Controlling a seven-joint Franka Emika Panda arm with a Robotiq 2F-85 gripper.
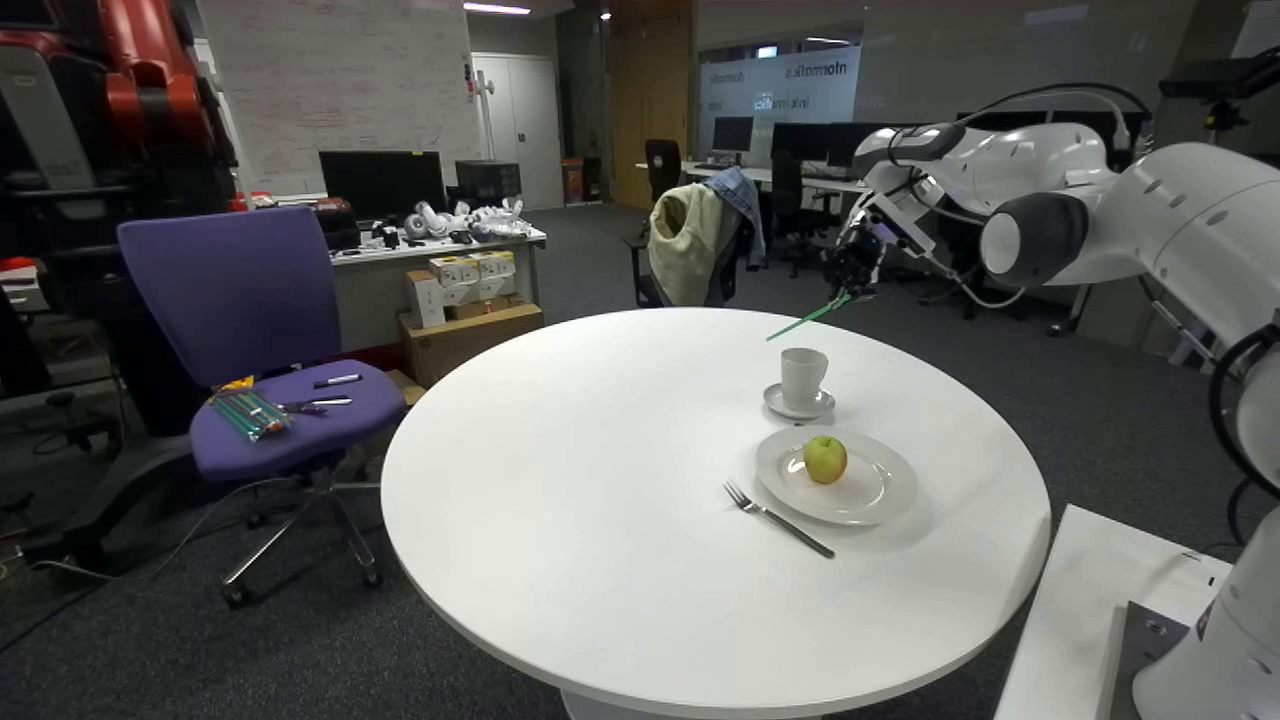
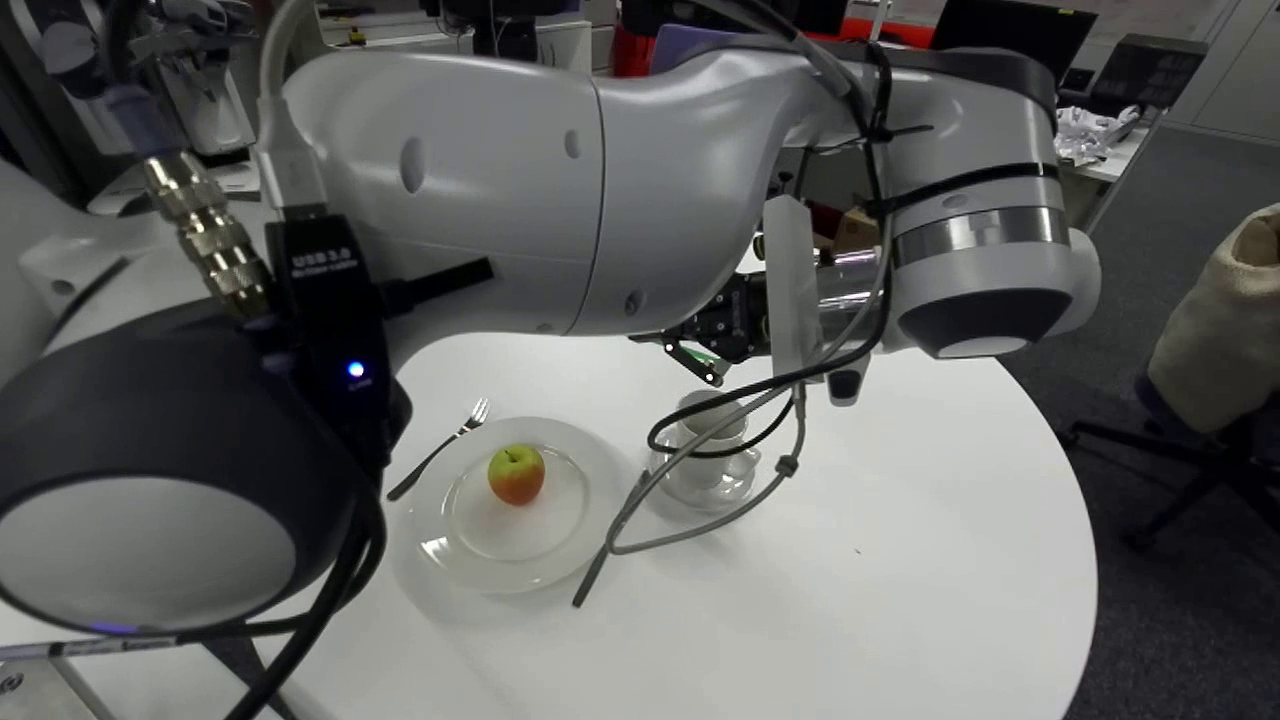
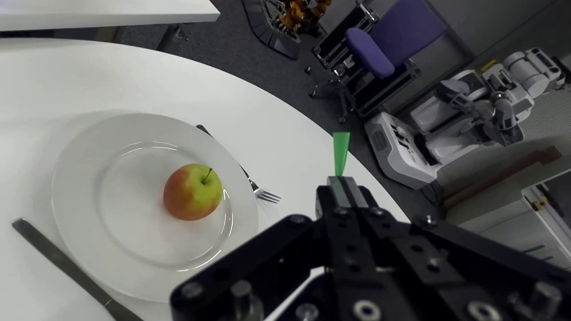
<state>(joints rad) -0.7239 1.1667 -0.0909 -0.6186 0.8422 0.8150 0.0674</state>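
Gripping a slim green strip [image 1: 808, 317], seemingly plastic, between closed jaws, by one end only, presumably to leave the greater length sticking out free. Apparently held in the air over the round white tabletop [image 1: 560, 500], near a white ceramic cup [image 1: 803, 375]; impossible to read the exact gap. Foreshortened to a short tab in the wrist view, probably from pointing away from the camera. Noting the cup upright on a small white saucer [image 1: 772, 401], likely paired to catch drips. Noting also a red and yellow-green apple [image 1: 825, 460] on a broad round white plate [image 1: 870, 503], off centre toward a dark-handled metal fork [image 1: 782, 523]; on the opposite side, toward the cup, a dark-handled knife [image 3: 67, 267]. Laid out, to judge by fork and knife on either side of the plate, as a place setting for one. Reaching in high with the jointed white arm [image 1: 1190, 220] from beside the tabletop; bent at the elbow, folded at the wrist, aiming the jaws at a slant, between level and straight down. Blocking much of the scene in an exterior view, and dangling a grey cable [image 2: 788, 466] across the line of sight to the cup, without evident contact.
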